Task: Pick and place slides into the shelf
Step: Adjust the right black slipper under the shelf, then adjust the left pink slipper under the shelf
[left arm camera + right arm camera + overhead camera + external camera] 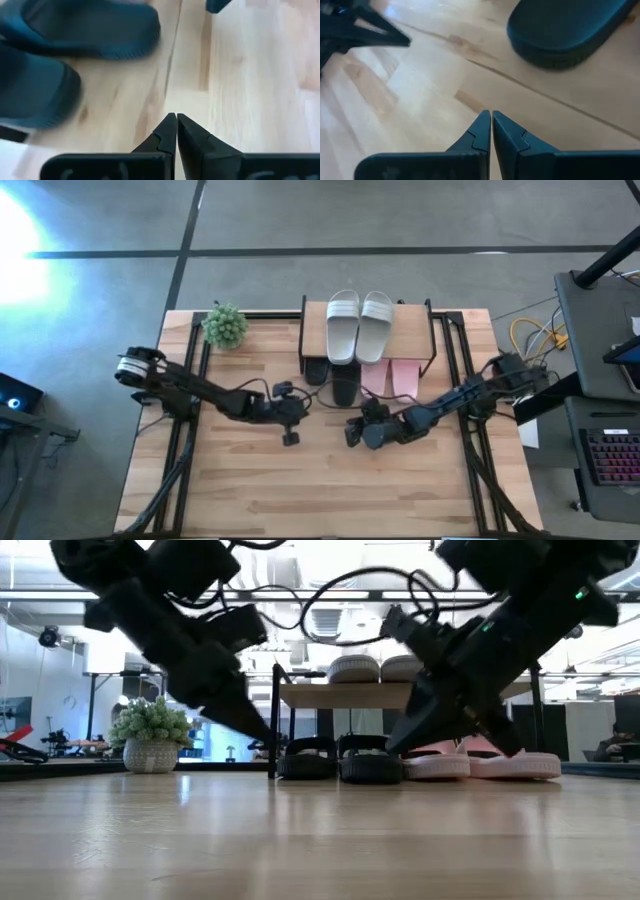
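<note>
The shelf (pixel 315 318) stands at the table's far middle. The pale grey-white pair (pixel 359 323) lies on its top board. Under the board, the black pair (pixel 333 376) and the pink pair (pixel 392 374) rest on the tabletop, heels toward the near edge; the low view shows the black pair (pixel 340 760) and the pink pair (pixel 480 762) side by side. My left gripper (pixel 291 436) is shut and empty, just near-left of the black pair (pixel 75 30). My right gripper (pixel 353 435) is shut and empty, near of the black heel (pixel 570 30).
A small potted plant (pixel 225 326) stands at the far left beside the shelf. The wooden tabletop (pixel 320 490) stretches bare toward the near edge. A desk with a keyboard (pixel 610 460) stands beyond the table's right edge.
</note>
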`<move>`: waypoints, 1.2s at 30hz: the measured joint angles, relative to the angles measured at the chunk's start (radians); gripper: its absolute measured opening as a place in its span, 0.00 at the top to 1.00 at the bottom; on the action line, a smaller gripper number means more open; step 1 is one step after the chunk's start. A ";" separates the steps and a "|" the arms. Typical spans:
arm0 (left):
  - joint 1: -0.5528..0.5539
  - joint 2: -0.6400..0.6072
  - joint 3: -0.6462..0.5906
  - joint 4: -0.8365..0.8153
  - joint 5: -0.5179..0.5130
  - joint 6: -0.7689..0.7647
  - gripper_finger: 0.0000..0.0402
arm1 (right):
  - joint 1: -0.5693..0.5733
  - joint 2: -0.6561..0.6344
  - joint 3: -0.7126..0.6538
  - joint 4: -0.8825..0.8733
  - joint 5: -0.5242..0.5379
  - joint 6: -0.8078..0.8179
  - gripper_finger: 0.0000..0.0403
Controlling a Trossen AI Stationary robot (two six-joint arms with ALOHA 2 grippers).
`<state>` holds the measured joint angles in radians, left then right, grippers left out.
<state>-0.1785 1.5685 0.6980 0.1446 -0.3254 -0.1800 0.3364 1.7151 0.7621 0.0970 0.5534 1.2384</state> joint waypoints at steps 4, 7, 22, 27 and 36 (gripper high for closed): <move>-0.021 -0.023 -0.031 -0.033 -0.003 -0.052 1.00 | -0.021 0.054 0.027 0.019 -0.003 -0.028 0.97; -0.033 -0.039 -0.053 -0.030 -0.007 -0.088 1.00 | -0.046 0.090 0.051 0.016 -0.002 -0.088 0.97; -0.047 -0.067 -0.064 -0.036 -0.015 -0.102 1.00 | -0.248 0.142 0.091 0.015 0.050 -0.250 0.97; -0.047 -0.067 -0.064 -0.033 -0.016 -0.102 1.00 | -0.289 0.140 0.108 0.014 0.027 -0.283 0.97; -0.045 -0.066 -0.064 -0.029 -0.076 -0.094 1.00 | -0.212 0.137 0.210 0.011 -0.011 -0.398 0.97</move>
<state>-0.2238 1.5024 0.6338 0.1157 -0.4017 -0.2741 0.1245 1.8516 0.9724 0.1080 0.5426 0.8403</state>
